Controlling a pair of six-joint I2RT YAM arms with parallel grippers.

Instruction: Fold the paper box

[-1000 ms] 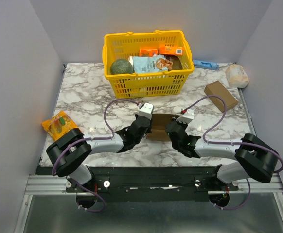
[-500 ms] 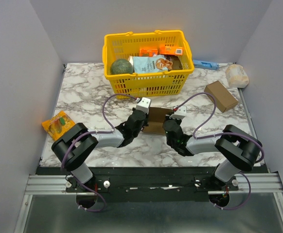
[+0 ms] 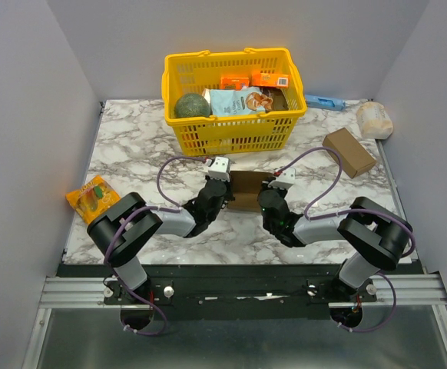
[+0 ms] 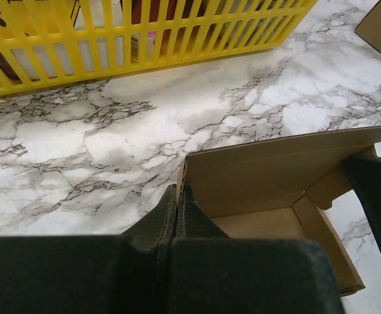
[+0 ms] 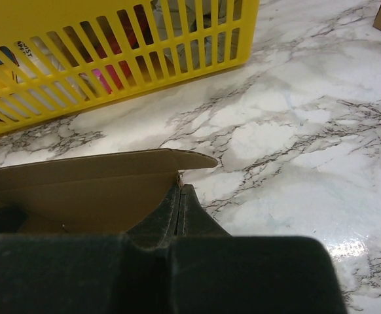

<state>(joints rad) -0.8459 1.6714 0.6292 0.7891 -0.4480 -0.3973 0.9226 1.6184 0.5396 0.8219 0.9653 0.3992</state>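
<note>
Both clamped on paper box [image 3: 248, 190] just in front of yellow basket [image 3: 231, 132]: left gripper [image 4: 179, 196] pinching left wall, right gripper [image 5: 179, 190] pinching right wall. Risk: shallow tip pinches slip; uneven pull tears or buckles thin cardboard.

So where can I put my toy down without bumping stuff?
Best spot: the bare marble table on the left, between the yellow basket and the orange snack packet. A smaller patch lies in front of the brown carton. The middle is crowded: the left gripper and right gripper both pinch the paper box.
</note>
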